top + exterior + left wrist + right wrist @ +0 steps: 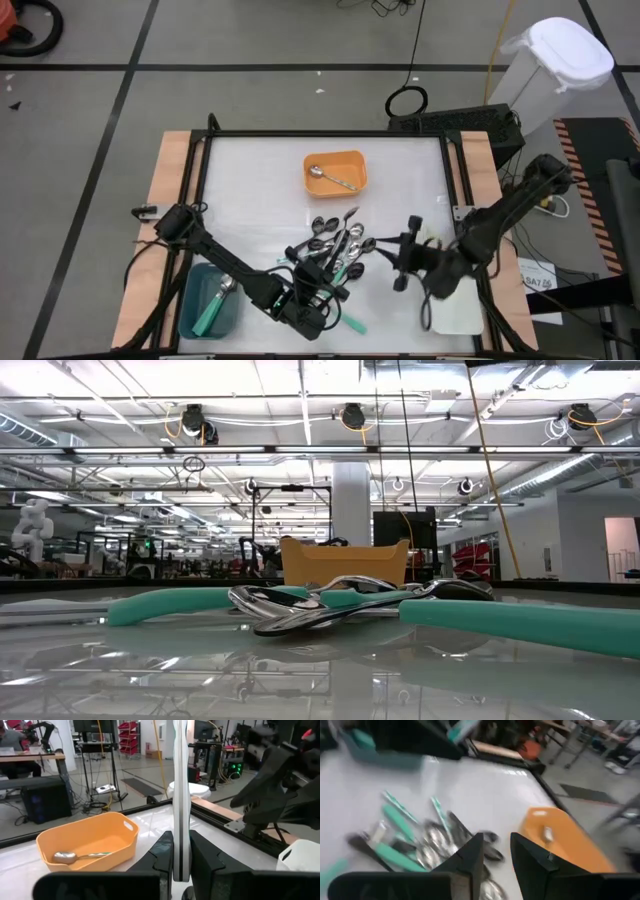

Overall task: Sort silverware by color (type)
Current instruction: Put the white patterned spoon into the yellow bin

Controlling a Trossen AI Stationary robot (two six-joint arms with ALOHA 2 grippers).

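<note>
I judge the sort barely begun: one silver spoon lies in the orange tray, a teal-handled spoon in the teal tray, and nothing shows in the white tray. Most of the silverware sits heaped mid-worktop. My left hand is clenched on a silver spoon handle, held upright above the worktop near the heap. My right hand hangs beside the pile, its fingers parted with nothing between them.
</note>
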